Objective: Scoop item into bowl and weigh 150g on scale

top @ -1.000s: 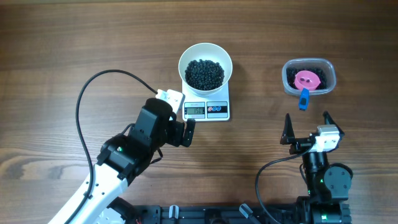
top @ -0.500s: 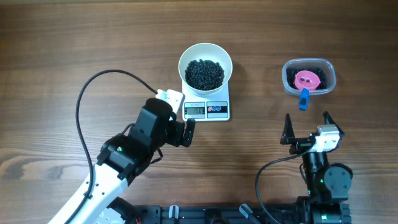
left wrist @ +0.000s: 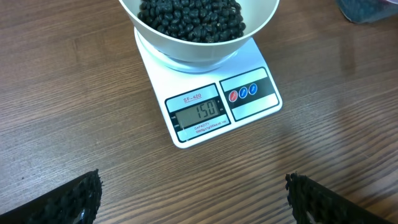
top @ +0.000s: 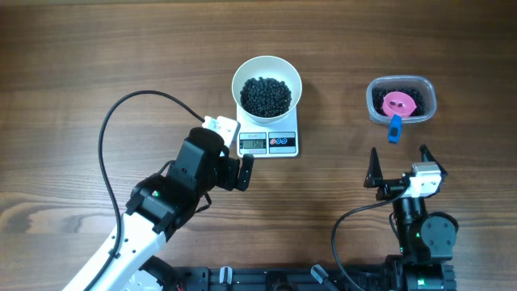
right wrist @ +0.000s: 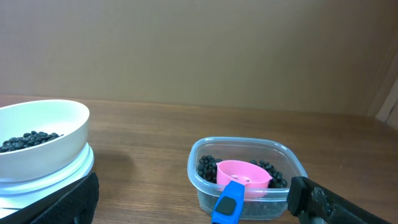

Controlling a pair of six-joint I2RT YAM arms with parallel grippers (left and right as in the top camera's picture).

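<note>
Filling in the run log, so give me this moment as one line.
beans in bowl on scale | display 150 | scoop in tub | left gripper jaws open, empty | right gripper jaws open, empty

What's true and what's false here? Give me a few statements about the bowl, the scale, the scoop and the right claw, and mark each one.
1. The white bowl stands on the scale. True.
2. The scale shows zero. False: its display reads 150.
3. The pink scoop lies in the clear tub. True.
4. The right claw grips the scoop. False: it is open and empty, apart from the tub.
5. The bowl is empty. False: it holds a heap of black beans.
</note>
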